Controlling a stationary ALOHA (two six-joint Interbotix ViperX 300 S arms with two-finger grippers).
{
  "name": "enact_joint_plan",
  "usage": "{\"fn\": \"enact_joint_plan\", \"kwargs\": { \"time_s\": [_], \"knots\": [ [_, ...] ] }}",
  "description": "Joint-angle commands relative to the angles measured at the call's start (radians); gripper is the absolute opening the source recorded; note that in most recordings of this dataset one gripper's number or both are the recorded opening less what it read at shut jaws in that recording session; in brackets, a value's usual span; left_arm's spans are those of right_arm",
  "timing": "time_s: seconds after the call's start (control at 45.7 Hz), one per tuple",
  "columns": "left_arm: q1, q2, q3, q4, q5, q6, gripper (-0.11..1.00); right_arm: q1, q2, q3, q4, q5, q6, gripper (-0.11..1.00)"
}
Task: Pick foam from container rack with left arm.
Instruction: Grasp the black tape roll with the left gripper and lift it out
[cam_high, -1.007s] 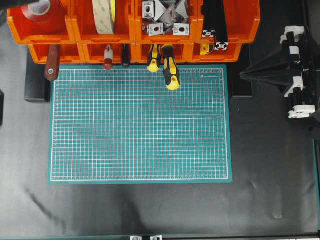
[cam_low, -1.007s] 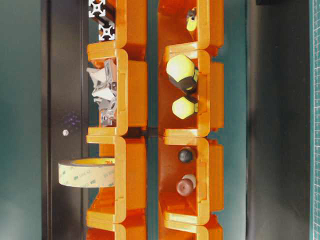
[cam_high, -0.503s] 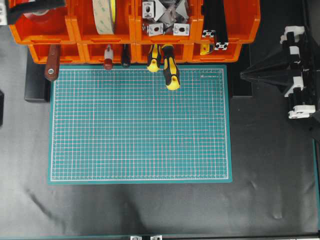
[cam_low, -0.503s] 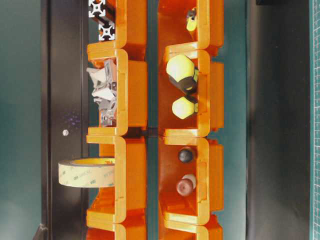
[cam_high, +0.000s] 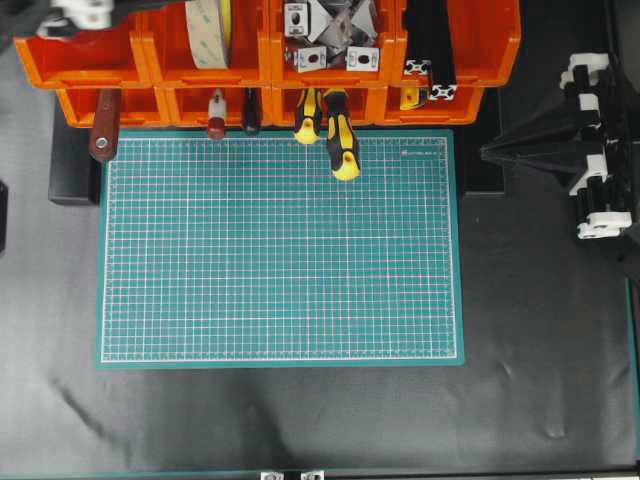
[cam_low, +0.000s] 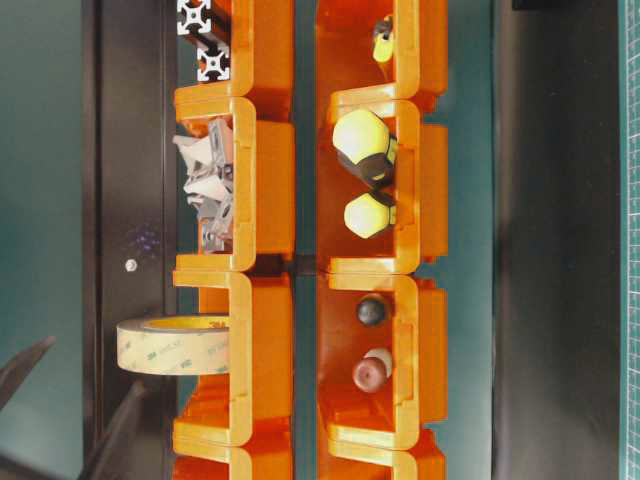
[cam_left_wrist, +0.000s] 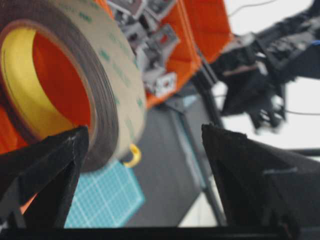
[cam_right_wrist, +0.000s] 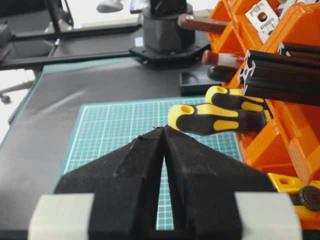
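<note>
Foam (cam_left_wrist: 75, 75) ring upright in orange rack (cam_left_wrist: 200, 30): dark band, yellow liner, hollow centre.
My left claw (cam_left_wrist: 145, 165) gapes wide, holding nothing; one finger (cam_left_wrist: 45, 160) sits just beside the foam.

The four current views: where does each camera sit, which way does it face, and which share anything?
Overhead: above, facing down on the green gridded cutting mat and bright orange plastic bin rack; shut right hand at the right.
Table-level: low, frame turned sideways, facing the rack front; left hand's black fingers at the lower left.
Left wrist: between the open left hand, facing the cream-lined black foam tape ring.
Right wrist: behind the right hand, facing across the mat.
Shared: overhead and table-level both show the ring.
</note>
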Motion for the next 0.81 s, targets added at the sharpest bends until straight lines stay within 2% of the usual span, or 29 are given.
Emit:
{"fn": "enact_joint_plan", "kwargs": {
  "time_s": [0.0, 0.219, 0.525, 0.613, 0.678, 0.788],
  "knots": [
    [0.015, 0.035, -0.046, 0.003, -0.005, 0.002, 0.87, 0.003, 0.002, -0.02, 0.002, -0.011, 0.002, 0.0],
    [0.015, 0.094, -0.077, 0.003, -0.008, 0.0, 0.87, 0.005, 0.002, -0.017, 0.002, -0.011, 0.002, 0.0],
    [0.012, 0.094, -0.069, 0.003, -0.009, 0.003, 0.83, 0.012, -0.002, -0.014, 0.002, -0.011, 0.002, 0.0],
    [0.012, 0.092, -0.067, 0.003, -0.014, 0.003, 0.75, 0.012, -0.002, -0.012, 0.002, -0.011, 0.002, 0.0],
    [0.012, 0.092, -0.064, 0.003, -0.025, 0.005, 0.65, 0.012, -0.002, -0.012, 0.002, -0.011, 0.002, 0.0],
    [0.012, 0.083, -0.057, 0.003, -0.054, 0.017, 0.41, 0.012, 0.0, -0.012, 0.002, -0.011, 0.002, -0.01]
  ]
}}
